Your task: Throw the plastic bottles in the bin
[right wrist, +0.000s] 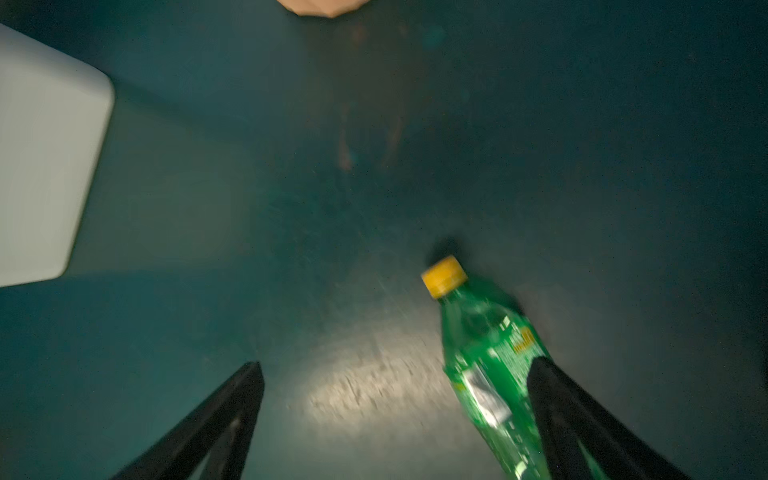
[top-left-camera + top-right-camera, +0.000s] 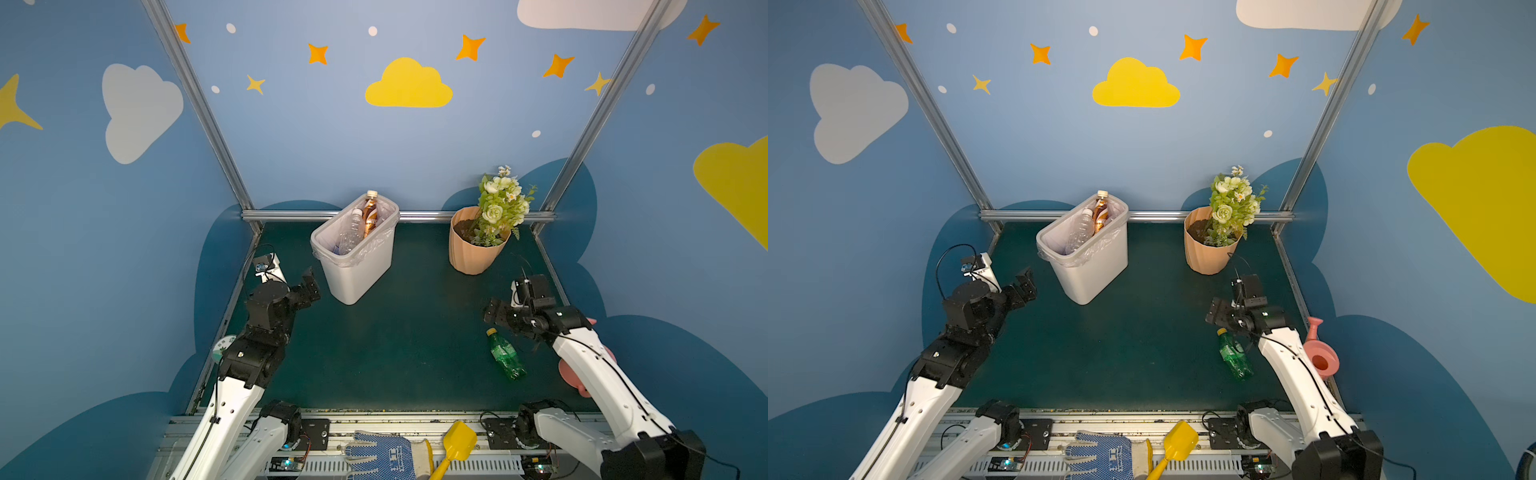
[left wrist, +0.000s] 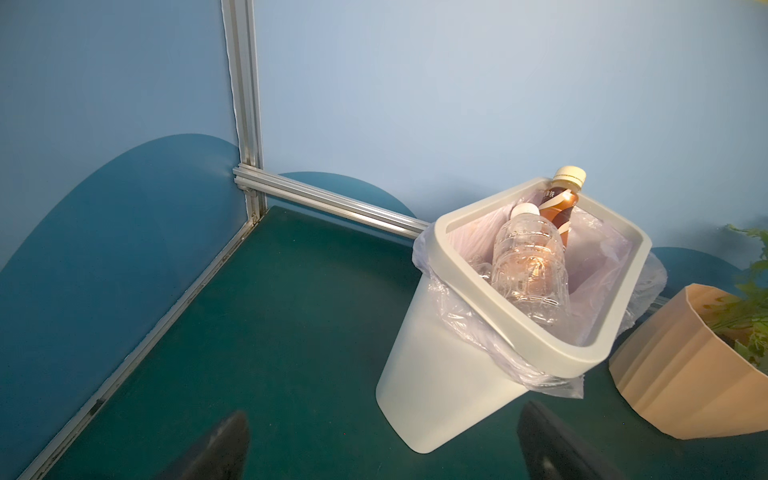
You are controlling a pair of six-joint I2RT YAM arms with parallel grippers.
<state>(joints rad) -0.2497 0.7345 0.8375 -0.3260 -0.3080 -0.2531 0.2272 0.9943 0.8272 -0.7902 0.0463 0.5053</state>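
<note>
The white bin [image 2: 357,278] [image 2: 1092,278] [image 3: 436,382] stands at the back of the green mat with a bag liner over its rim. Inside it lean a brown-labelled bottle [image 2: 370,212] [image 3: 559,203] and a clear bottle [image 2: 351,232] [image 3: 528,257]. A green bottle with a yellow cap [image 2: 505,355] [image 2: 1235,355] [image 1: 486,353] lies on the mat at the right. My right gripper [image 2: 494,311] [image 1: 397,363] hovers open over its cap end; one finger overlaps its body in the blurred right wrist view. My left gripper [image 2: 309,284] [image 3: 384,415] is open and empty, just left of the bin.
A peach flowerpot [image 2: 473,253] with flowers stands right of the bin. A pink watering can [image 2: 1320,357] sits by the right wall beside my right arm. A glove [image 2: 386,455] and a yellow scoop [image 2: 457,444] lie on the front rail. Metal frame rails edge the mat.
</note>
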